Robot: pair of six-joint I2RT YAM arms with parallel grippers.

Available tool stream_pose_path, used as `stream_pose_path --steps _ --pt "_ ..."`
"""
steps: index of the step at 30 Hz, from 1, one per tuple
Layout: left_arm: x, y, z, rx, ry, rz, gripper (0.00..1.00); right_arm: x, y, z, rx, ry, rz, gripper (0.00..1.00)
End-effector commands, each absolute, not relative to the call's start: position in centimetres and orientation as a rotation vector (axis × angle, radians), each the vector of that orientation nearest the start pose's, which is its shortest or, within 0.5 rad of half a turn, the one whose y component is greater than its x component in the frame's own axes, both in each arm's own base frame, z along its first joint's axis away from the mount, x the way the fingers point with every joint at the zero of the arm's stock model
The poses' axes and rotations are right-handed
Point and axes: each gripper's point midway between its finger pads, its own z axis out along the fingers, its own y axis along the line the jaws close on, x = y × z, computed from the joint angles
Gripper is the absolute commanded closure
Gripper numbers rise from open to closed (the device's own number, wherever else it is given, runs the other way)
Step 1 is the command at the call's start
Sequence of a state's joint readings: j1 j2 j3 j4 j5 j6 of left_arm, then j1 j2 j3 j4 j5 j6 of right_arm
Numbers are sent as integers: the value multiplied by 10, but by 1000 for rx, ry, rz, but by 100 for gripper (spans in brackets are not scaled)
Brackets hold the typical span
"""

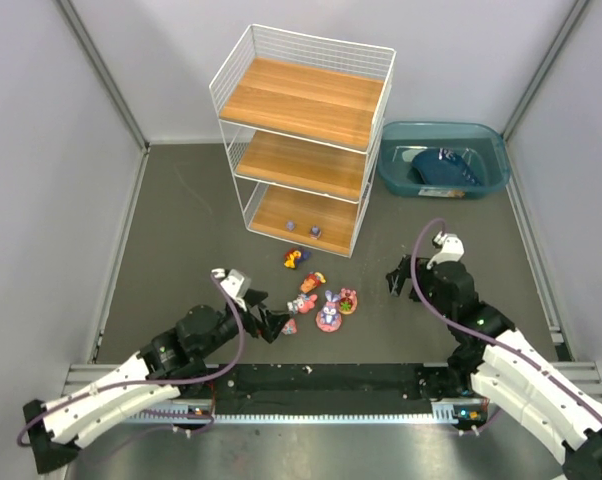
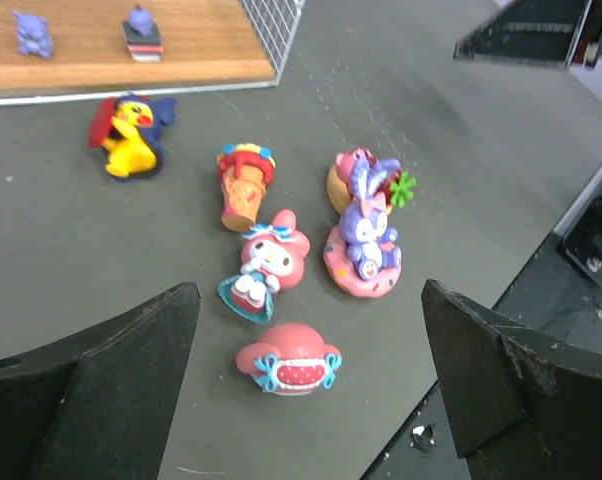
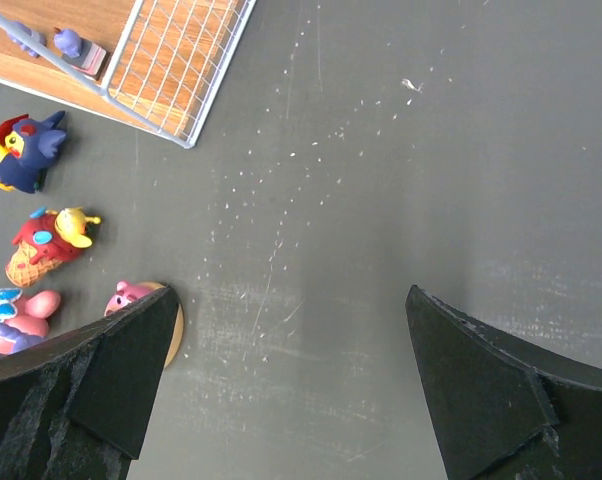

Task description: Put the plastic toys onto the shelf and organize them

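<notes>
The shelf stands at the back centre, with two small purple toys on its bottom tier. Several plastic toys lie on the dark floor in front of it: a yellow bird, an ice-cream cone figure, a pink bunny, a purple bunny on a pink donut, a pink figure with a green sprig and a red hat-shaped piece. My left gripper is open and empty, with the red piece on the floor just beyond its fingers. My right gripper is open and empty over bare floor, to the right of the toys.
A teal bin holding a dark blue item stands to the right of the shelf. Grey walls close in both sides and the back. A black rail runs along the near edge between the arm bases.
</notes>
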State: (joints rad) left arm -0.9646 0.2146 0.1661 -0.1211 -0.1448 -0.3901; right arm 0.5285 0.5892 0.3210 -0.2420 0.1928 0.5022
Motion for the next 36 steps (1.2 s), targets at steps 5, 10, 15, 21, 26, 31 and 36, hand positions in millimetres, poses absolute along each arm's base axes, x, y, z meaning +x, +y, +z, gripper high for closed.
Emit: stream_pose_path --steps 5,10,15,21,26,31,36 --pt "153 -228 136 544 1871 -705 1 229 117 110 105 2050 447 1" --pt "153 -232 124 527 1884 -682 1 227 117 111 99 2039 455 1" --pt "147 -228 118 514 1887 -705 1 227 117 113 97 2027 464 1" --pt "130 -237 101 583 1967 -730 1 227 119 112 85 2036 463 1" --pt "134 -234 93 524 1987 -667 1 226 120 111 82 2038 472 1" --pt "131 -231 84 489 1991 -644 1 225 120 112 78 2031 479 1" --pt "133 -225 81 490 1965 -596 1 225 121 112 74 2031 485 1"
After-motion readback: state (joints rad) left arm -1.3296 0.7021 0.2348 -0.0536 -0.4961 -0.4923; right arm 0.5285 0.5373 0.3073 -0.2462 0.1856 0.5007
